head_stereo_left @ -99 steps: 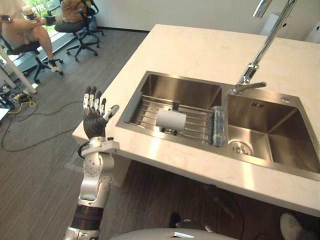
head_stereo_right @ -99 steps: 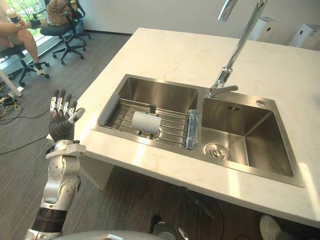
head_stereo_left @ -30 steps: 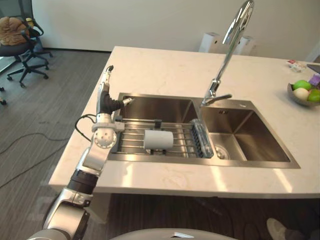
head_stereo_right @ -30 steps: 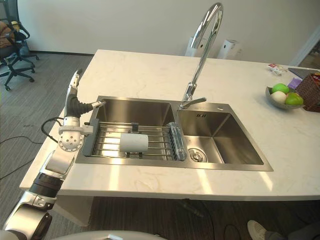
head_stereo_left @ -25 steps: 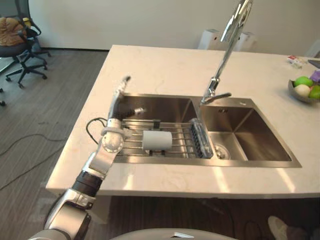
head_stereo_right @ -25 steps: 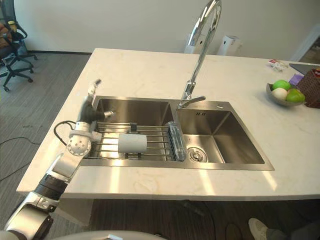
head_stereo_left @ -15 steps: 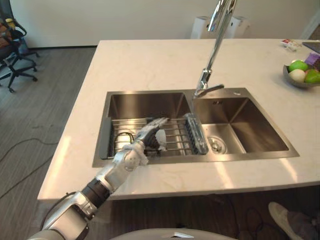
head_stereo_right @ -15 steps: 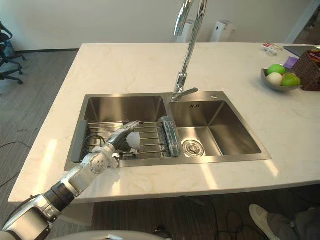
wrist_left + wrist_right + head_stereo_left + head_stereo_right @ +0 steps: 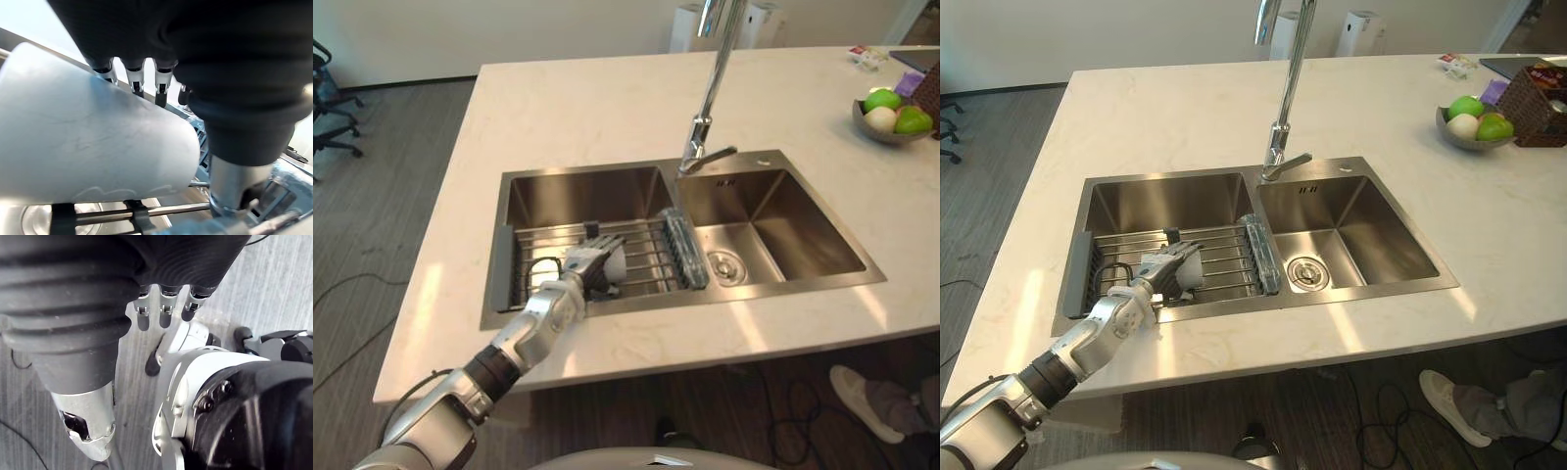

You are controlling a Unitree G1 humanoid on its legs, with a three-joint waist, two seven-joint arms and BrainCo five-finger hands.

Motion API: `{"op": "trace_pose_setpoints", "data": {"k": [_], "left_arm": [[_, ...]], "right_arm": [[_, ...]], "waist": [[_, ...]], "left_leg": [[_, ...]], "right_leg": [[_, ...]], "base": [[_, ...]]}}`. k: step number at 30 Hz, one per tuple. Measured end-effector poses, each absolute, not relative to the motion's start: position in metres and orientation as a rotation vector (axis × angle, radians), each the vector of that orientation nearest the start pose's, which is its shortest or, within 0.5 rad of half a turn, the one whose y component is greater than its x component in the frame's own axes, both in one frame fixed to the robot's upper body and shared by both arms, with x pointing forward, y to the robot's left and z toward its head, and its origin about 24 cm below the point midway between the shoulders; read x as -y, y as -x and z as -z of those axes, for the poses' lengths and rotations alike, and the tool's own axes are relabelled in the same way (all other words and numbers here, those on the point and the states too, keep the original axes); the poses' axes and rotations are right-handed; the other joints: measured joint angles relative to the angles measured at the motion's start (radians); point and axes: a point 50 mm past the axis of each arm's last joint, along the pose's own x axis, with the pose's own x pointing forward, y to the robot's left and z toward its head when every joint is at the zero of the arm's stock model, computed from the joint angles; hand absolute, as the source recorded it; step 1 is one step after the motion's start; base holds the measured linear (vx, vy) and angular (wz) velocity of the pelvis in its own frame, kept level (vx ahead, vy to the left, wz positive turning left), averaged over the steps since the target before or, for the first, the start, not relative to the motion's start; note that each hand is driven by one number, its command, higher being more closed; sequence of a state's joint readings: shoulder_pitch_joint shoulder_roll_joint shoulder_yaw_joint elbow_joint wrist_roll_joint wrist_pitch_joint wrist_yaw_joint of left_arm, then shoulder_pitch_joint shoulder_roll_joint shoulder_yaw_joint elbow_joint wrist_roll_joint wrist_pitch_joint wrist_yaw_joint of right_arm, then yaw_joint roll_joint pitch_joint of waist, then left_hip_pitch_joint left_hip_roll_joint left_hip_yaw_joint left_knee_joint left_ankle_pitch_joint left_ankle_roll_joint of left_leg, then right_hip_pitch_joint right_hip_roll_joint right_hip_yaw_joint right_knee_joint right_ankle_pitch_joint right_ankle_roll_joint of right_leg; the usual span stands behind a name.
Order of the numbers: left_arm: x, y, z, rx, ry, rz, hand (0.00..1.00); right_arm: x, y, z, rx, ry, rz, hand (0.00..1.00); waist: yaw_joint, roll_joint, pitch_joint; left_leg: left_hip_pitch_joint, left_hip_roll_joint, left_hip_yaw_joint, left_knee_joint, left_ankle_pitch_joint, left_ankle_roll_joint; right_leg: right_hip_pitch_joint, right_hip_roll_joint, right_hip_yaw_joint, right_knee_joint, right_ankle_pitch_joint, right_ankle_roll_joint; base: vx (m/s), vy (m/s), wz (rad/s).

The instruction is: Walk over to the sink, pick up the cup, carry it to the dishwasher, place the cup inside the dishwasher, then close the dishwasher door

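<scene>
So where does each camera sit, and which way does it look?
Left eye view: on the head, looking down at the sink; left arm enters lower left, left robot hand at the cup.
Right eye view: beside it, same downward look, same arm.
Left wrist view: on the left wrist, looking along its fingers onto the cup.
Right wrist view: on the right wrist, facing the floor past the right robot hand.
Shared: the eye views and left wrist view show the cup.

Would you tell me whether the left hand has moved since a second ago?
Yes. The left hand has come down and rightward from the left rim of the sink onto the cup on the rack.
</scene>
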State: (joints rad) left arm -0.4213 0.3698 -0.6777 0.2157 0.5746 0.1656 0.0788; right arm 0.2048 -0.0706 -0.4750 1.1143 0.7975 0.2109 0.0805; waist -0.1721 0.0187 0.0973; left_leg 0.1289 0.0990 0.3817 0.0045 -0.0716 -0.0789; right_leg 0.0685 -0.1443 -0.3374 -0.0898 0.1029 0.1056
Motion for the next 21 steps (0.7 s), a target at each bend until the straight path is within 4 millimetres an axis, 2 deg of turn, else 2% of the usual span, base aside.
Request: {"op": "trace_pose_setpoints", "data": {"k": [4, 11, 21], "left_arm": [[-0.0856, -0.2967, -0.0518, 0.191, -1.155, 0.420, 0.00], [-0.0895, -0.2975, -0.0515, 0.158, -1.030, 0.379, 0.00], [-0.0881, -0.2975, -0.0506, 0.162, -1.216, 0.467, 0.00]], "right_arm": [[0.2115, -0.0140, 0.1724, -1.118, -1.008, 0.878, 0.00], [0.2153, -0.0199, 0.1714, -1.096, -0.982, 0.851, 0.00], [0.2165, -0.0200, 0.1711, -1.091, -0.978, 0.851, 0.00]], "waist": [[0.001, 0.010, 0.014], [0.001, 0.016, 0.019], [0.003, 0.022, 0.021]], "left_leg": [[0.004, 0.000, 0.000, 0.000, -0.001, -0.001], [0.004, 0.000, -0.002, 0.001, -0.001, -0.002], [0.004, -0.003, -0.007, -0.004, 0.001, 0.000]], "right_leg": [[0.001, -0.001, -0.001, 0.000, 0.002, 0.000], [0.001, -0.002, -0.003, 0.000, 0.002, 0.000], [0.002, -0.003, -0.009, 0.000, 0.002, 0.001]], "base": [[-0.03, -0.007, -0.01], [0.00, 0.000, 0.00], [0.00, 0.000, 0.00]]}}
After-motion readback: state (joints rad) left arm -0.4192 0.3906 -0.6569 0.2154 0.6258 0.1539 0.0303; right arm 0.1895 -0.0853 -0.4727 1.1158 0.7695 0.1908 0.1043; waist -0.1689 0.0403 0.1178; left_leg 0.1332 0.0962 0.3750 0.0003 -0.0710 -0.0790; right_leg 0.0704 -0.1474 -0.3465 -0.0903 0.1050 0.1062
